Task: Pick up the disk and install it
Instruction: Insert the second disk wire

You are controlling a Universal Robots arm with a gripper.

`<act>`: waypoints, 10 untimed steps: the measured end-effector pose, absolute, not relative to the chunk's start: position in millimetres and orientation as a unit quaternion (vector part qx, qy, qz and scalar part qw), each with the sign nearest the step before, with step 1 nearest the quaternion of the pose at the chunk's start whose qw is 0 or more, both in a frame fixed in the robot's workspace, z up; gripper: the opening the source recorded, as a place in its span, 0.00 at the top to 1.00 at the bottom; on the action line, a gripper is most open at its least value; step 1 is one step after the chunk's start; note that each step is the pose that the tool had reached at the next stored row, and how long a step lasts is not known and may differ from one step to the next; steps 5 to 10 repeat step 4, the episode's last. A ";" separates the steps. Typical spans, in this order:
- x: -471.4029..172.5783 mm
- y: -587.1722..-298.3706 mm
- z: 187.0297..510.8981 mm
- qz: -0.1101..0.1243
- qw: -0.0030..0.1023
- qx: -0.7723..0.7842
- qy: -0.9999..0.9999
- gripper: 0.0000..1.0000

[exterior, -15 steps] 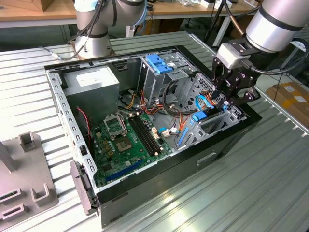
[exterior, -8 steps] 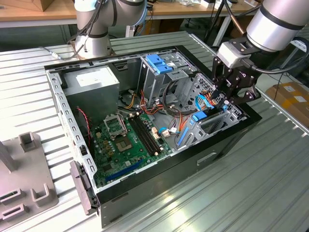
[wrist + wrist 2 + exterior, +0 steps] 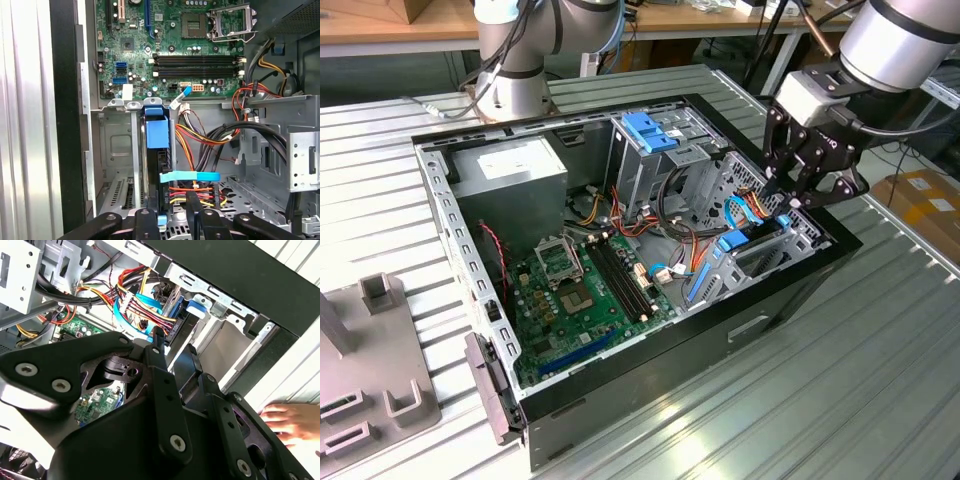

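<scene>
Disk [image 3: 156,135] sits edgewise in its bay beside cables [image 3: 200,137]; claw [image 3: 798,195] empty, narrow.

arm [image 3: 900,40]: silver-grey tube, pale joint cap, black cable
wrist block [image 3: 810,95]: light grey box
gripper [image 3: 800,190]: black linked fingers [image 3: 160,385], silver screws

Arm reaches down, gripper [image 3: 807,178] hanging low.

Disk [image 3: 156,134] (probably) inside case [image 3: 800,290]
</scene>
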State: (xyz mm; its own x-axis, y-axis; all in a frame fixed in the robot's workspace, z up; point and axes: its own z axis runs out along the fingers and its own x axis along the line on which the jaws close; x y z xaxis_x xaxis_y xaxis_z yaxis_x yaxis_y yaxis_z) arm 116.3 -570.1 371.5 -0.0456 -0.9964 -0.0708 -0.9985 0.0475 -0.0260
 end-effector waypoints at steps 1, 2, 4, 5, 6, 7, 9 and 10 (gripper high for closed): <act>116.3 -570.1 372.0 0.015 0.035 -0.690 0.723 0.64; 116.3 -570.1 372.4 0.015 0.035 -0.690 0.723 0.64; 116.3 -570.1 372.5 0.015 0.035 -0.690 0.723 0.64; 116.3 -570.1 372.5 0.015 0.035 -0.690 0.723 0.64; 116.3 -570.1 372.5 0.015 0.035 -0.690 0.723 0.64; 116.3 -570.1 372.5 0.015 0.035 -0.690 0.723 0.64; 116.3 -570.1 372.5 0.015 0.035 -0.690 0.723 0.64; 116.3 -570.1 372.5 0.015 0.035 -0.690 0.723 0.64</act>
